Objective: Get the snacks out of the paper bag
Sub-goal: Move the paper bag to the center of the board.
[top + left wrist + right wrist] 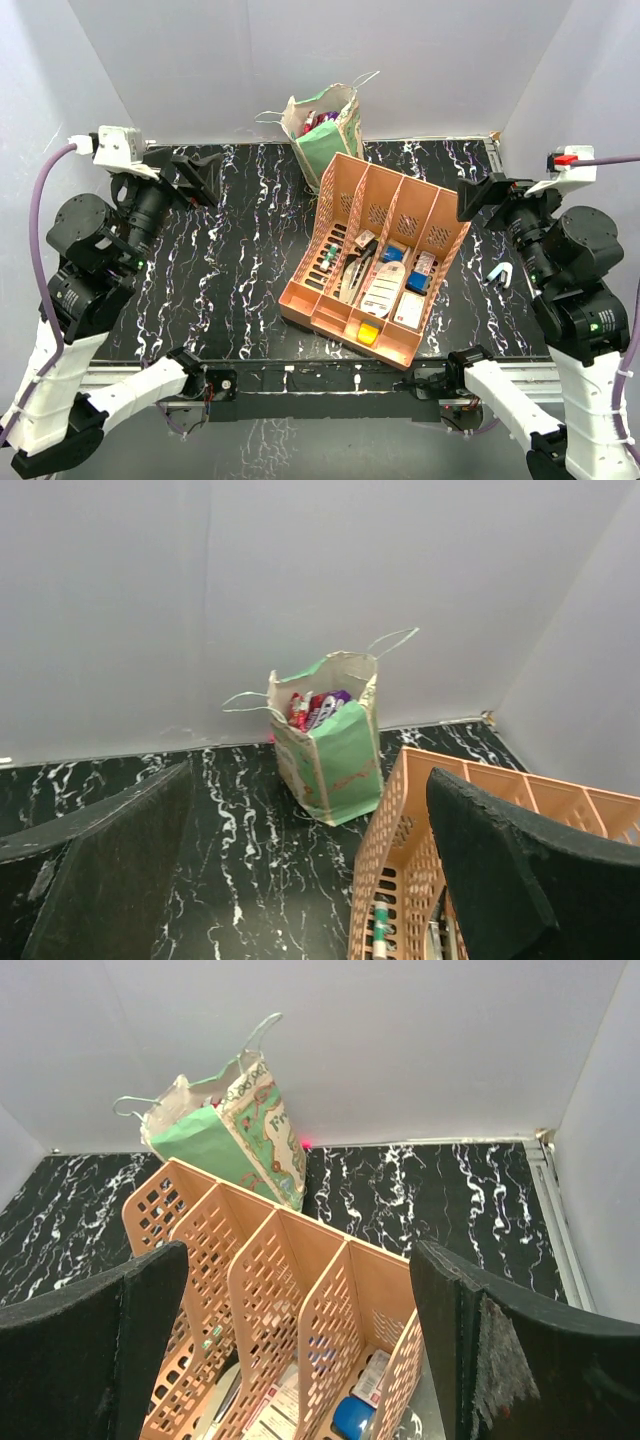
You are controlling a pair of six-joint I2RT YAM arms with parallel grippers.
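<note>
The paper bag [325, 135] stands upright at the back middle of the table, cream and green with thin white cord handles. Snacks [320, 121] show in its open mouth as red and purple packets; they also show in the left wrist view [315, 707]. The bag also shows in the left wrist view [335, 750] and the right wrist view [240, 1125]. My left gripper [200, 170] is open and empty, left of the bag. My right gripper [485, 195] is open and empty, right of the bag above the organiser's right end.
A peach slotted plastic organiser [330, 215] lies in the middle of the table just in front of the bag, holding tags, pens and small items. A small pale blue clip [500, 272] lies at the right. White walls enclose the table.
</note>
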